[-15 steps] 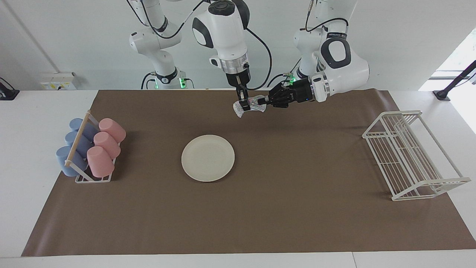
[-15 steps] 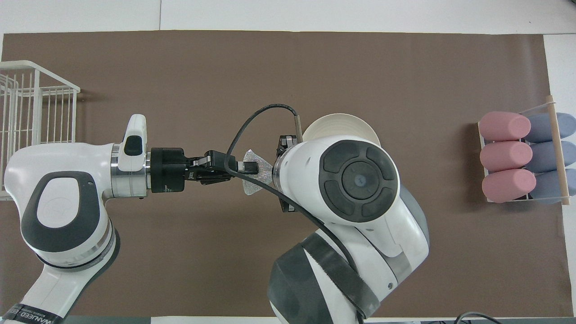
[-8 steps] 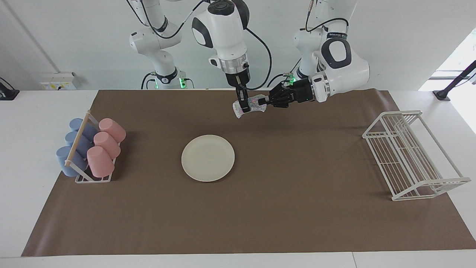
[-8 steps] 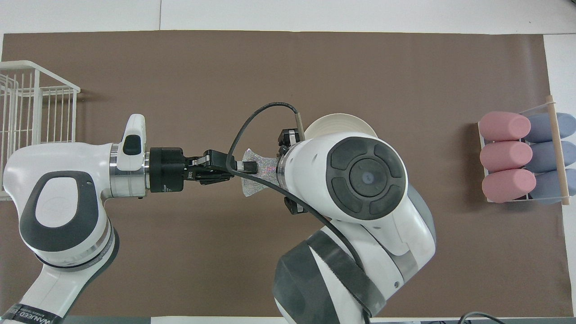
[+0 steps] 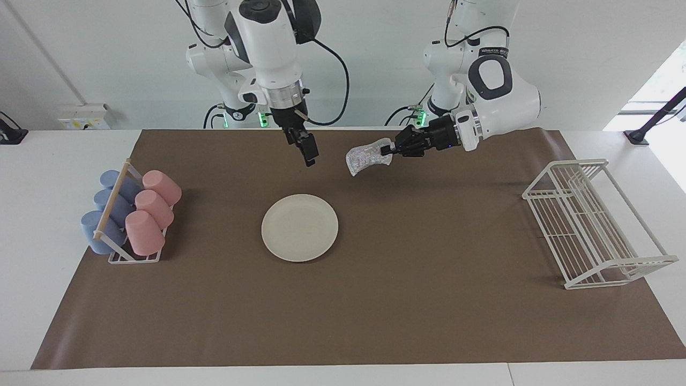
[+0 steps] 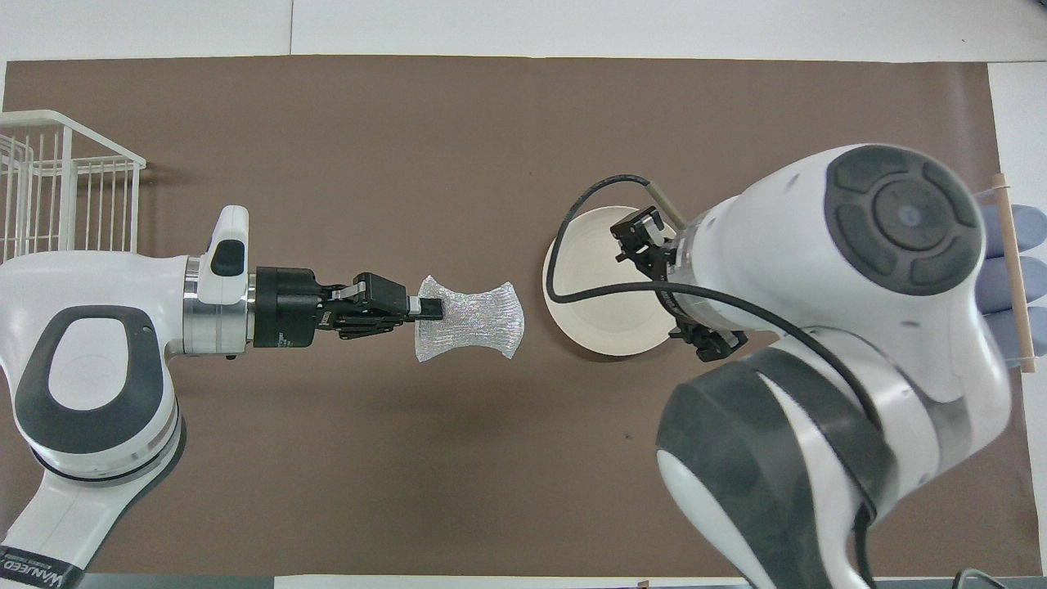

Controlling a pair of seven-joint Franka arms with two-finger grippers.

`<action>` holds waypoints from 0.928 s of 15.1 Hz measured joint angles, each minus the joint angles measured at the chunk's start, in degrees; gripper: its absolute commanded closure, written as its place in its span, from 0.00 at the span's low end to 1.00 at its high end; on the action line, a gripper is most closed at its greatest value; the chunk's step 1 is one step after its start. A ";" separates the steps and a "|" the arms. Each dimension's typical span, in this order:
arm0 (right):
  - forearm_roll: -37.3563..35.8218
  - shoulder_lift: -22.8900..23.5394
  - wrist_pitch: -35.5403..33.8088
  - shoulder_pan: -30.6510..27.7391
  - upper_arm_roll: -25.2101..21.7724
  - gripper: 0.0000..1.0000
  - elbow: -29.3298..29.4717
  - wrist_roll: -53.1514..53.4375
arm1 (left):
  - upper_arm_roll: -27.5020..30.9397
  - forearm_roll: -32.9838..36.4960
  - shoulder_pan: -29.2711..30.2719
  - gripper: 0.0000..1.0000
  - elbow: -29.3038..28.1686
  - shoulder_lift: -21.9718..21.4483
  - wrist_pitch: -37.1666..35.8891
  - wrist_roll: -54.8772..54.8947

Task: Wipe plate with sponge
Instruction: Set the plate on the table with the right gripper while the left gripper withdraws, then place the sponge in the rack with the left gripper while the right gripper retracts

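Your left claw (image 5: 387, 150) grips the sponge (image 5: 365, 156) by one edge, aloft, leaving its face free for wiping; the plate (image 5: 299, 227) lies mid-counter; your right claw (image 5: 309, 155), open, hangs over the plate's robot-side edge.

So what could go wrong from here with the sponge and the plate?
1. The left end effector pinches the sponge by one edge only, so most of it hangs free; it may slip out or fold when pressed down.
2. The plate lies loose on the brown mat with nothing holding it; wiping could push it sideways.
3. The right end effector hangs open over the mat close by; the arms could collide.
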 measured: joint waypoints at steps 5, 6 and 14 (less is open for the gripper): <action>-0.02 -1.46 -2.07 -9.40 -0.35 0.00 -0.42 -26.51 | 0.21 14.72 3.87 1.00 2.67 -0.03 -0.92 -8.95; -0.02 -1.50 -2.81 -10.78 -0.40 0.00 -0.41 -30.74 | 0.23 19.16 4.30 1.00 3.90 0.01 -1.29 -11.63; -0.27 -3.63 -7.34 -18.13 -0.59 0.00 -0.37 -56.74 | 0.15 52.63 4.60 1.00 15.59 3.54 -10.56 -25.90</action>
